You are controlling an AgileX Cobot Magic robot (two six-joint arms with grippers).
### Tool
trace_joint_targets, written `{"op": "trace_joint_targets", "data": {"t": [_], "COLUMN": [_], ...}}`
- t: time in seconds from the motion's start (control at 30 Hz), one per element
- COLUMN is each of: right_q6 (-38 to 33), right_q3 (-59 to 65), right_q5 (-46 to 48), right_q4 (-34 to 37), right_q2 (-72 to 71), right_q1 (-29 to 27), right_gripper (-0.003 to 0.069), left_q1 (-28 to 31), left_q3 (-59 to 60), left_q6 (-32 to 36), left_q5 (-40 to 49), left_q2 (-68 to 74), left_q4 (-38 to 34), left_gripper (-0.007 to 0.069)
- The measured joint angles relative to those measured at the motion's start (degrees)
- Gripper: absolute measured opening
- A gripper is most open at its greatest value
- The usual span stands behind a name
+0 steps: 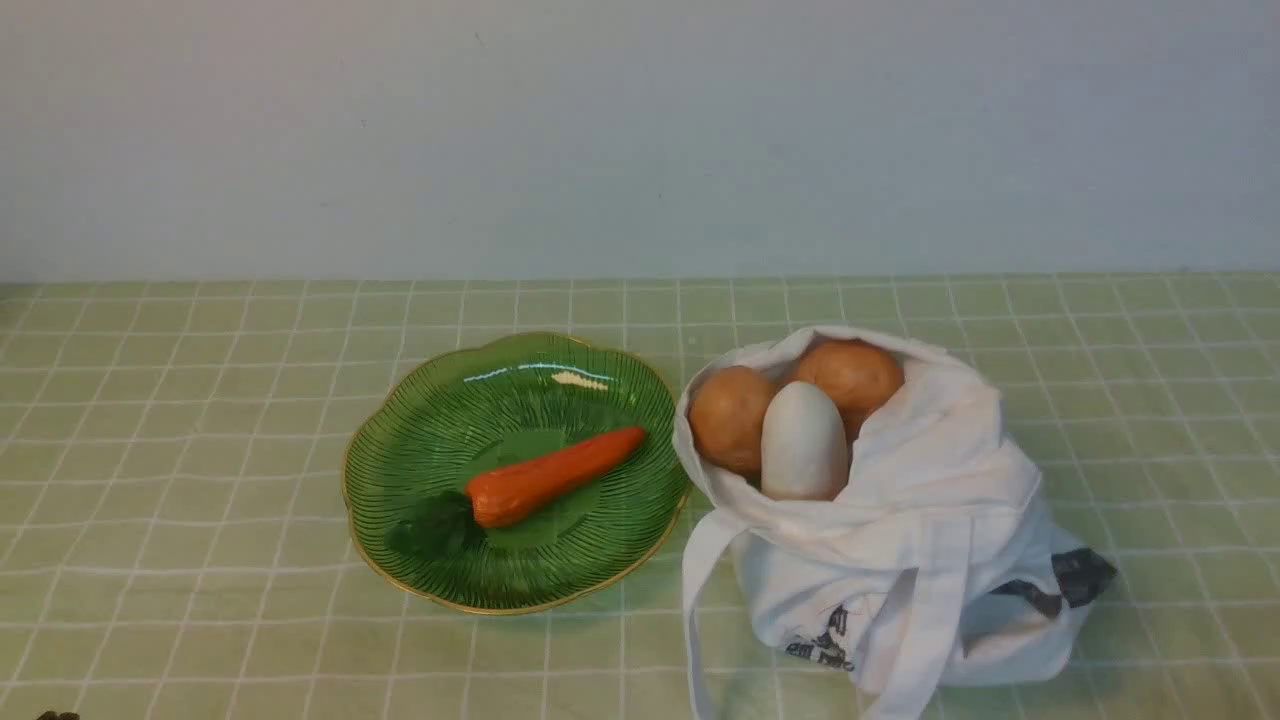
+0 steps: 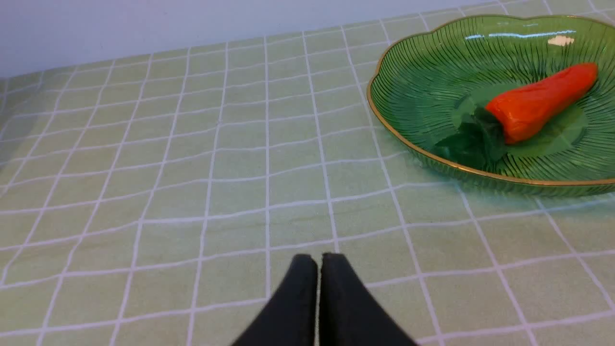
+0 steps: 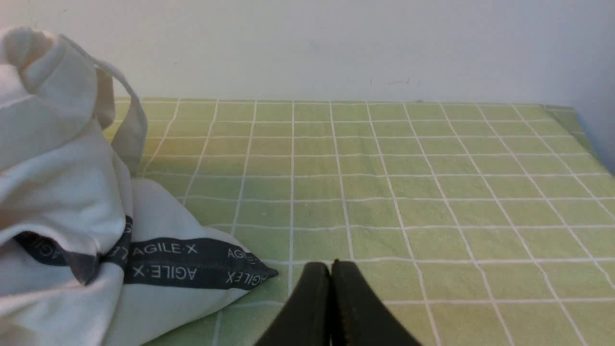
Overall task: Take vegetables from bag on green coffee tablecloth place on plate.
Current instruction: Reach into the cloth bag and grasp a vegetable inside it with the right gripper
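hovering over the green tablecloth [image 2: 240,192] — left fingers [image 2: 319,262] and right fingers [image 3: 332,269] both pressed together — gripping nothing.

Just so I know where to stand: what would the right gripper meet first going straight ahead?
Probably the checked tablecloth; the white bag looks off to its left, though depth is unclear.

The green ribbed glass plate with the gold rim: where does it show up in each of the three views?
Front view: the green ribbed glass plate, left of centre, beside the white cloth bag.
Left wrist view: upper right corner, cut off by the picture's edge.
Right wrist view: not in it.
Shared landmark: the pale green tablecloth with white grid lines, visible in all three.
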Motion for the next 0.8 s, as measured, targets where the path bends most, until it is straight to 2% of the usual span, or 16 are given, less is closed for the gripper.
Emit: {"op": "trace_joint_targets", "data": {"t": [0.8], "right_q6": [-1.0], "right_q3": [0.0], "right_q5": [0.1], "right_q4": [-0.6], "right_q2": [0.0], "right_q1": [0.0], "right_gripper": [-0.0010], "left_q1": [0.0], "left_q3": [0.0], "left_q6": [0.0], "left_q5": [0.0], "left_q2": [0.0], "left_q4": [0.0], "left_gripper": [-0.0005]}}
